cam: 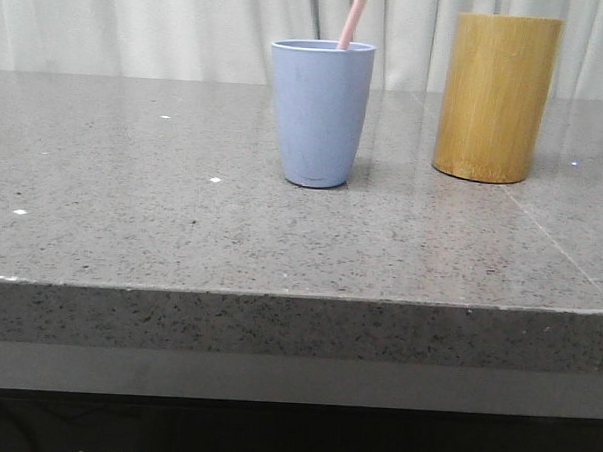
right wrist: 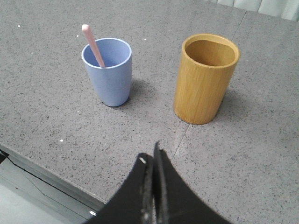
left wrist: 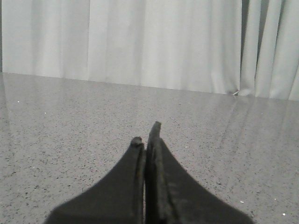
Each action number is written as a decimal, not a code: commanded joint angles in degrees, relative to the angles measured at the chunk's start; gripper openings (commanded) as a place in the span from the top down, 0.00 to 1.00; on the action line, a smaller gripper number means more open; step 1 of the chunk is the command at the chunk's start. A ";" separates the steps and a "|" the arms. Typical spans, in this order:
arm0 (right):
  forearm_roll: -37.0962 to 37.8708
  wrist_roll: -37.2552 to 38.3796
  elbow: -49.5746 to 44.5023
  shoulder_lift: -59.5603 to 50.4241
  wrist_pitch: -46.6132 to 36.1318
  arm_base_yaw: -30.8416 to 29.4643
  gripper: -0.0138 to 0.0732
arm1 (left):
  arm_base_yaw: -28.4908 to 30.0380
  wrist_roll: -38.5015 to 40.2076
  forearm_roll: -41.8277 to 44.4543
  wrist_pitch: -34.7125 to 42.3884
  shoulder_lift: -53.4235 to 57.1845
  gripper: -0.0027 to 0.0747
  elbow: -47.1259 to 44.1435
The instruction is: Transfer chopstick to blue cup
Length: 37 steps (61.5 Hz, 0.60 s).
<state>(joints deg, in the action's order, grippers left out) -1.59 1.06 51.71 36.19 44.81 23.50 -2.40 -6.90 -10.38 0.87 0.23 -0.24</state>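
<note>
The blue cup [cam: 320,112] stands upright mid-table; it also shows in the right wrist view [right wrist: 108,71]. A pale-pink chopstick [cam: 355,18] leans inside it, its upper end sticking out above the rim [right wrist: 93,45]. My right gripper [right wrist: 152,156] is shut and empty, hanging above the table's front edge, well short of both cups. My left gripper [left wrist: 145,135] is shut and empty over bare table, facing the curtain; no cup shows in its view. Neither gripper shows in the front view.
A taller yellow-brown wooden cylinder [cam: 495,97] stands right of the blue cup; it looks empty from above [right wrist: 205,77]. The grey speckled stone table [cam: 182,221] has a front edge near my right gripper. White curtains [left wrist: 163,42] hang behind.
</note>
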 commanded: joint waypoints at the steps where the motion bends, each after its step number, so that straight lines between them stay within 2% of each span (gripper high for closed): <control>1: 0.38 -0.08 1.40 -0.09 -3.94 -0.12 0.92 | -0.06 0.07 -0.80 4.06 1.45 0.99 -0.68; 25: 0.38 -0.08 1.40 -0.09 -3.94 -0.12 0.92 | -0.06 0.44 -1.22 4.10 1.34 0.99 -0.68; 37: 0.38 -0.08 1.40 -0.09 -3.94 -0.12 0.92 | -0.06 3.15 3.34 3.97 1.24 0.99 -0.68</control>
<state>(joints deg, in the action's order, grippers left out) -1.59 1.06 51.71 36.19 44.81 23.50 -2.40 -5.73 -8.83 0.65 0.23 -0.24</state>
